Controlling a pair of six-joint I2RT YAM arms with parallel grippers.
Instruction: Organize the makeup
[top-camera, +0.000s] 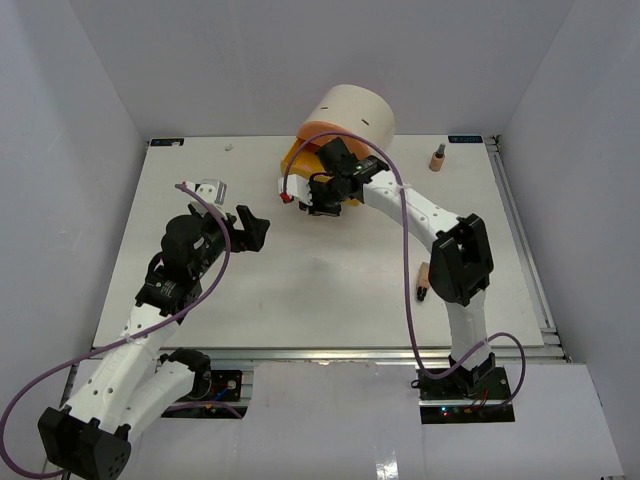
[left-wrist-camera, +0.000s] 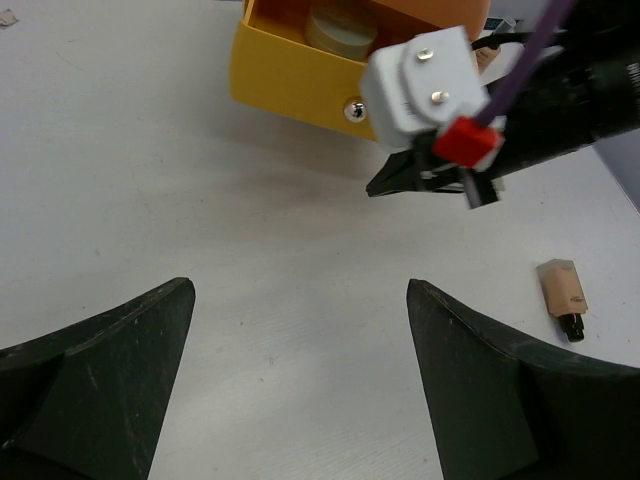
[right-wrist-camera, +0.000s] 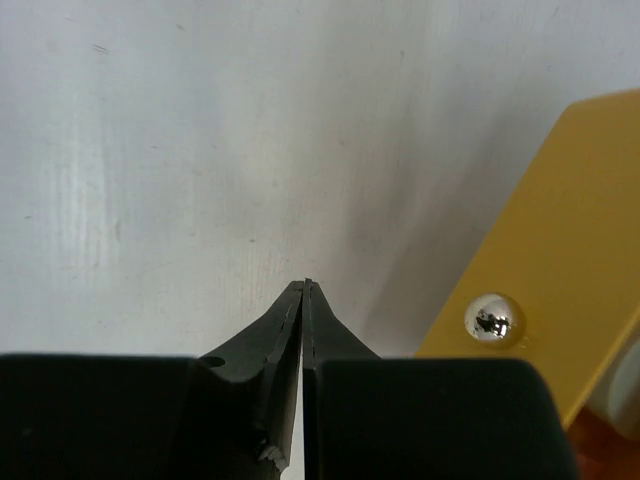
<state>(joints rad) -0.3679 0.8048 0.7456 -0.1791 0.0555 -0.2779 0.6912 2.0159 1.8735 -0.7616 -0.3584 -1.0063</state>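
**Drawer open, two bottles waiting on the table**

Over on the left, the left gripper (top-camera: 252, 226) hangs above bare table, jaws spread wide, nothing between them. Into the middle now: the yellow drawer (left-wrist-camera: 290, 75) stands pulled out of the cream drum (top-camera: 350, 110), and a pale round piece of makeup (left-wrist-camera: 340, 25) sits inside it. The right gripper (right-wrist-camera: 306, 300) is right at the drawer front, fingers pressed together on nothing, just beside the silver knob (right-wrist-camera: 490, 318) and not touching it. Further right, one tan bottle (left-wrist-camera: 562, 292) lies on its side beside the right arm, black cap toward the near edge. Far right at the back, a second tan bottle (top-camera: 437, 158) stands upright, well apart from the drum. Both look light and rigid, with smooth sides that could slip or roll. I'd pinch the lying one across its tan body rather than the narrow cap, and take the upright one low on the body so it doesn't tip.
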